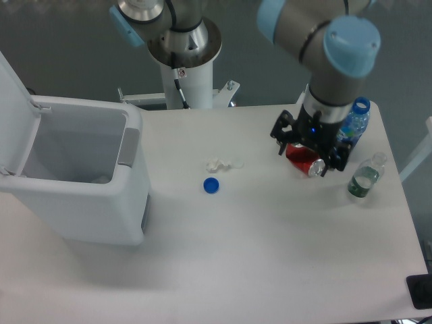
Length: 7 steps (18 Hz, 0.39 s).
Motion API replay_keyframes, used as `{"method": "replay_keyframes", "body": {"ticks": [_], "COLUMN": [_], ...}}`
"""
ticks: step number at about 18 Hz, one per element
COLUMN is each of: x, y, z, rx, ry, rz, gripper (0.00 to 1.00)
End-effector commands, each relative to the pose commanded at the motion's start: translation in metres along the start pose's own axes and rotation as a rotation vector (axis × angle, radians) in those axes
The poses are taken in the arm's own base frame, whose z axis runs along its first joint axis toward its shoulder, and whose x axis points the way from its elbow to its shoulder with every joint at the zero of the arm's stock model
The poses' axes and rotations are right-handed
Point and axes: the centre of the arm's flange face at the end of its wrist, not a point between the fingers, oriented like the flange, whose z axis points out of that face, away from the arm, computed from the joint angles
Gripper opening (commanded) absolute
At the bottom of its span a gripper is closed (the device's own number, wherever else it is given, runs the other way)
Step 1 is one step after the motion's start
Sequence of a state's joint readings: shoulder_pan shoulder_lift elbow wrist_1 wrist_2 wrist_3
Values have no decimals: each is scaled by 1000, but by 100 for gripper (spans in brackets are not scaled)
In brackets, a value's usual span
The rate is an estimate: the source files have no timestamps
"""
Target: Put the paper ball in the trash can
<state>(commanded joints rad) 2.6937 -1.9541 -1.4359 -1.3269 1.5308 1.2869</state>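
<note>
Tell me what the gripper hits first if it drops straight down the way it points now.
Most likely the red can. The gripper points down at the table with its fingers open on either side of the can, so it would meet the can or straddle it; the height above it is unclear from this single view.

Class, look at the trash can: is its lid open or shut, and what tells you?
Open. The trash can has its white lid swung up at the left, so you can see down its inner walls.

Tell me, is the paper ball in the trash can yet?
Possibly done: the trash can stands open with a pale lump inside, perhaps the paper ball. Only a flat scrap lies on the table. The open, empty end effector hovers over a red can.
</note>
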Motion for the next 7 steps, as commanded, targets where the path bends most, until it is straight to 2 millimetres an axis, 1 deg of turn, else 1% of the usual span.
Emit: {"method": "replay_keyframes", "body": {"ticks": [2,7], "x": [-7,-10], "y": [1,0], "z": [17,26], "rx": [-56,-62], "ry": [6,16], "rz": [7,9], "gripper": [100,100]}}
